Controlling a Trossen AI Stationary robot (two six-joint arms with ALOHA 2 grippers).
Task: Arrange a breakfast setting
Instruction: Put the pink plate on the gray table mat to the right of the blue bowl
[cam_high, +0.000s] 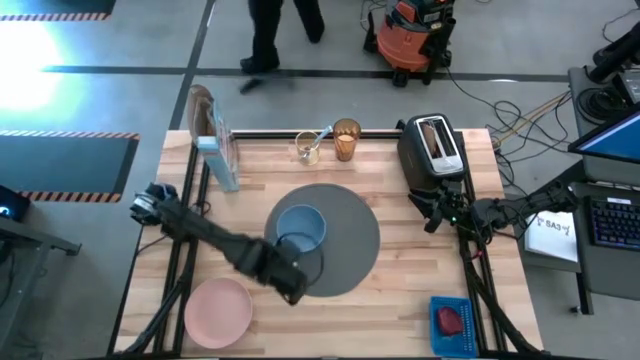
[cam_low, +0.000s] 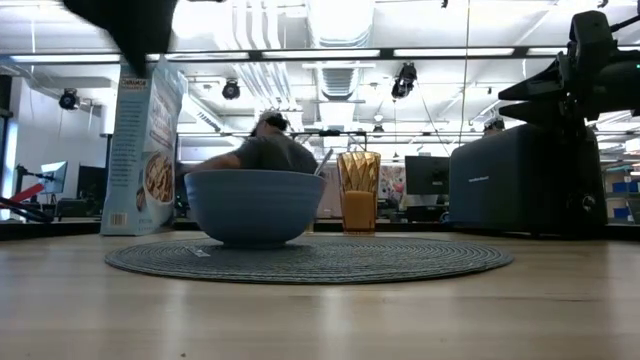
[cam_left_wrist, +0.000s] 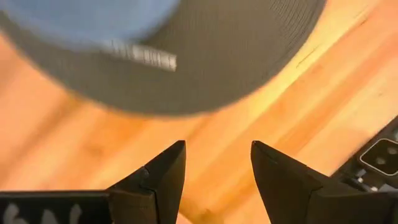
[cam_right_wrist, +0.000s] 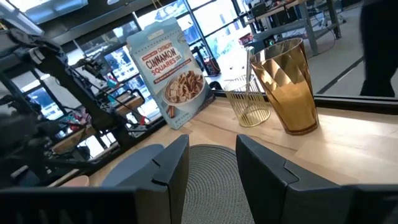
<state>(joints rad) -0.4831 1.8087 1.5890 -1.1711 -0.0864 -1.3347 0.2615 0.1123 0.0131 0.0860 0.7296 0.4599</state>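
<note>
The small blue bowl (cam_high: 300, 228) stands on the round dark-grey mat (cam_high: 345, 240) in the middle of the table. My left gripper (cam_high: 293, 290) hovers open and empty over the mat's near left edge (cam_left_wrist: 236, 56), beside the bowl (cam_left_wrist: 87, 18). The pink plate (cam_high: 218, 312) lies at the near left. The amber tumbler (cam_high: 346, 140) stands at the far edge, next to a gold wire basket holding the light-blue spoon (cam_high: 322, 135). A red food piece (cam_high: 450, 320) lies in a blue tray. My right gripper (cam_high: 422, 207) waits open by the toaster.
A black toaster (cam_high: 432, 150) stands at the far right with a brown slice in its slot (cam_high: 433, 138). A cereal box (cam_high: 218, 150) stands at the far left. The blue tray (cam_high: 437, 340) sits at the near right. A person walks beyond the far edge.
</note>
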